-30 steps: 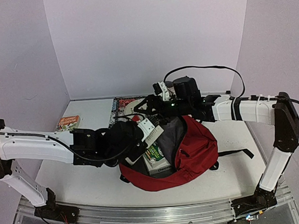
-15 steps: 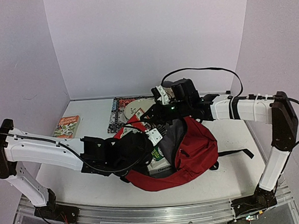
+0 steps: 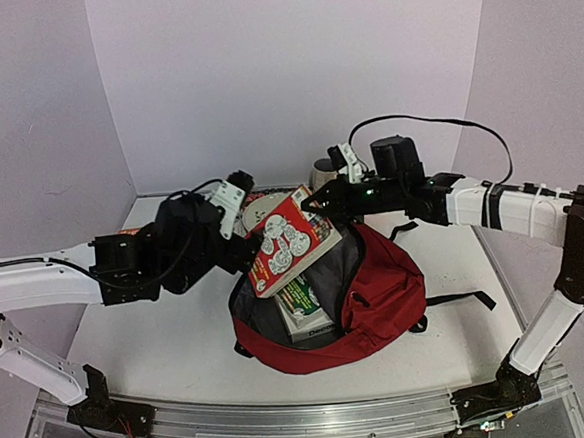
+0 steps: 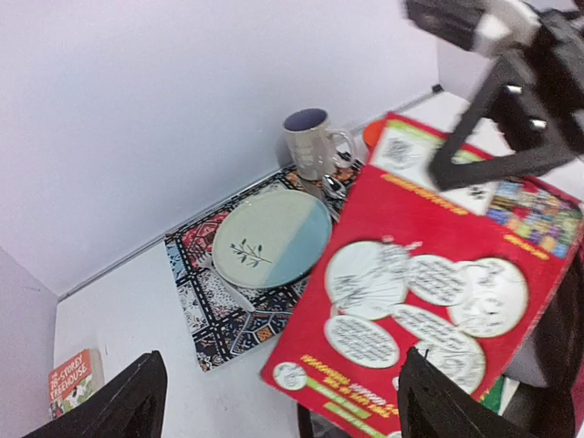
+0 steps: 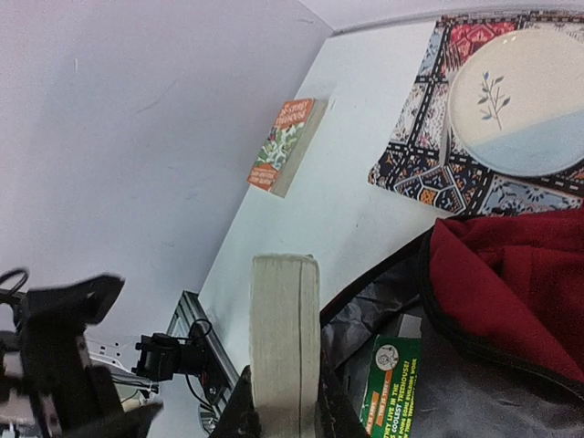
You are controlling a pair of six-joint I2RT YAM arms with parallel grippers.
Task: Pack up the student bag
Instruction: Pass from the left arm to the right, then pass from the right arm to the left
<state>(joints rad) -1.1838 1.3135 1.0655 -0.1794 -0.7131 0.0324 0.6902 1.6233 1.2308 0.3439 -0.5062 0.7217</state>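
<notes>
Top external: my left end effector (image 4: 281,383) just opened wide; the right end effector (image 3: 311,204) alone now grips the red book (image 3: 292,243) above the student bag (image 3: 382,291).

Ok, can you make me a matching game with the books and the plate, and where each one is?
Things:
1. red book
2. plate
3. green book
4. orange book

Places:
A. on the patterned mat
B. inside the student bag
C. flat on the table, by itself
D. pinched in the right gripper

Pairs: 1-D, 2-A, 3-B, 4-C
</notes>
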